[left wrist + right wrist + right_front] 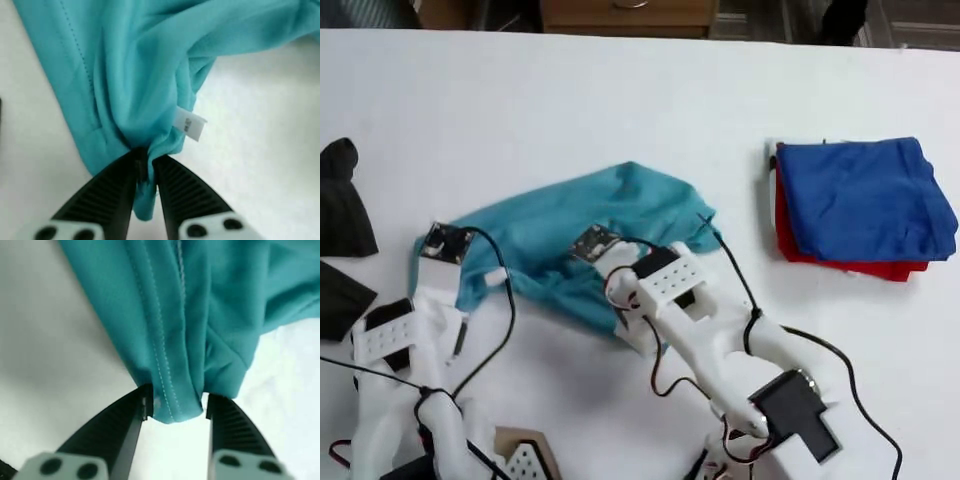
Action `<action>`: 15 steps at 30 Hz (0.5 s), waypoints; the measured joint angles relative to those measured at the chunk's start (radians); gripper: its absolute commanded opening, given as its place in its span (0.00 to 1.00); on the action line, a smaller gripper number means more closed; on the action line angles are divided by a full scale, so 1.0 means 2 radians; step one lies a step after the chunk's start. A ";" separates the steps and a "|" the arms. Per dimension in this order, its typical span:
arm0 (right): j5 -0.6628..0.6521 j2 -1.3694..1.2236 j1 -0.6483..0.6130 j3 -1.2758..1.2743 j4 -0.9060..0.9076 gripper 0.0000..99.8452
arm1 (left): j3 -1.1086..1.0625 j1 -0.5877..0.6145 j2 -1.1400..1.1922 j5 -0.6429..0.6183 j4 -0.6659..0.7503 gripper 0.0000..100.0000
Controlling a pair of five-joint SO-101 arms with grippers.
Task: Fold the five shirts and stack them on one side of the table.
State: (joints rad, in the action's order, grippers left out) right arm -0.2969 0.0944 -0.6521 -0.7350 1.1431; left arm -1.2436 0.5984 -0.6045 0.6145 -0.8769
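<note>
The left gripper (146, 159) is clamped tight on a bunched edge of the teal shirt (590, 215), beside its white tag (190, 124). The right gripper (176, 402) pinches a stitched hem fold. The shirt lies crumpled mid-table (620, 100). A folded blue shirt (865, 195) sits atop a red one (840, 264) at the table's right side.
</note>
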 measured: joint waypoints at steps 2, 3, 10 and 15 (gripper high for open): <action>0.000 0.000 -0.002 0.000 0.000 0.05 | 0.000 0.000 0.000 0.000 0.000 0.03; 0.000 0.000 -0.002 0.000 0.000 0.01 | 0.000 0.000 0.000 0.000 0.000 0.03; 0.000 0.000 0.027 0.003 0.000 0.02 | 0.000 0.000 0.000 0.000 0.000 0.03; -0.024 0.000 0.081 0.028 0.015 0.02 | 0.000 0.000 0.000 0.000 0.000 0.03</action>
State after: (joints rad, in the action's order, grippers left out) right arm -0.3445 0.0944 -0.4910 -0.6797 1.1738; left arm -1.2436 0.5984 -0.6045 0.6145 -0.8769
